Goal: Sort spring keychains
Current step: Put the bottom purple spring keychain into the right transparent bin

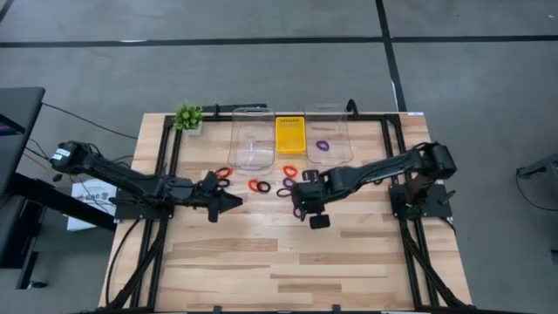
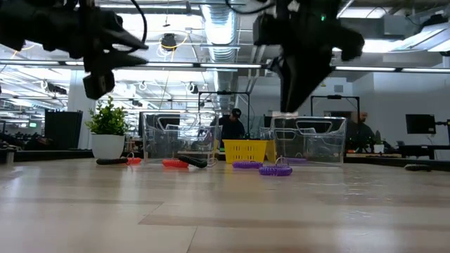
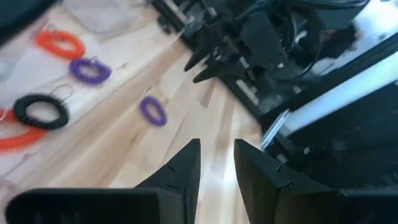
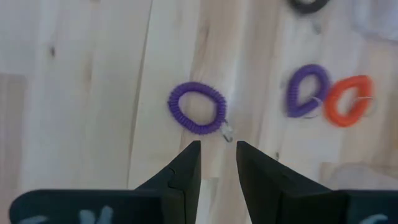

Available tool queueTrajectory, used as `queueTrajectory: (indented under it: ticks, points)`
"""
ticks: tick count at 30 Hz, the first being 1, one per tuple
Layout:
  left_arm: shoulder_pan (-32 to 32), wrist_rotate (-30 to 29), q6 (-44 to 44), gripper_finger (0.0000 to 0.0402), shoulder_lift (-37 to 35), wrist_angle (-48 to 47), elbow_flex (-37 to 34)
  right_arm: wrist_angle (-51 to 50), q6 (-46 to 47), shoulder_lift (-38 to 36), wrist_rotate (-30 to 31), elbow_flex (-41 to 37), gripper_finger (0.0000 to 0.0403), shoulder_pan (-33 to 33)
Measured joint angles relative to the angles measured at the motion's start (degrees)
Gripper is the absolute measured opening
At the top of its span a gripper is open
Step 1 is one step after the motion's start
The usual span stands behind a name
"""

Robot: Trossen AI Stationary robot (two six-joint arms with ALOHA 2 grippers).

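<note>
Right gripper (image 4: 217, 163): above counter (image 1: 261, 262) centre, jaws slightly apart, empty, over purple keychain (image 4: 197, 108).
Left gripper (image 3: 216, 163): mid-left, jaws narrowly apart, empty.
Spring keychains (image 1: 259, 186): red-orange, purple, black loops scattered on counter w/ one purple inside right clear container (image 1: 328, 135).

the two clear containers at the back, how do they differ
The left clear container looks empty; the right clear container holds one purple keychain. The left one stands nearer the green plant, the right one across the yellow tray. Both look alike in shape and size.
</note>
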Motion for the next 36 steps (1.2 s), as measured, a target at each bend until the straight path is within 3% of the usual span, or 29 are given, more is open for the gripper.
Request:
queueTrajectory:
  ticks: [11,16,27,36]
  points:
    - [-0.23,7.23,9.54,0.0095,4.75,0.28,-0.02,1.89,-0.82,9.77,-0.20,0.09,0.0092,-0.55]
    - [1.67,9.12,13.53,0.0095,2.61,-0.38,-0.46,2.96,-0.83,10.02,1.16,0.20,0.0092,-0.68]
    - [3.55,10.86,13.07,0.0095,-4.01,-0.24,-5.06,3.80,-0.94,9.91,2.59,0.15,0.0092,-3.30]
    - [3.53,10.89,13.05,0.0095,-5.42,-0.14,-5.84,4.60,-3.95,9.91,0.89,0.04,0.0092,-5.45]
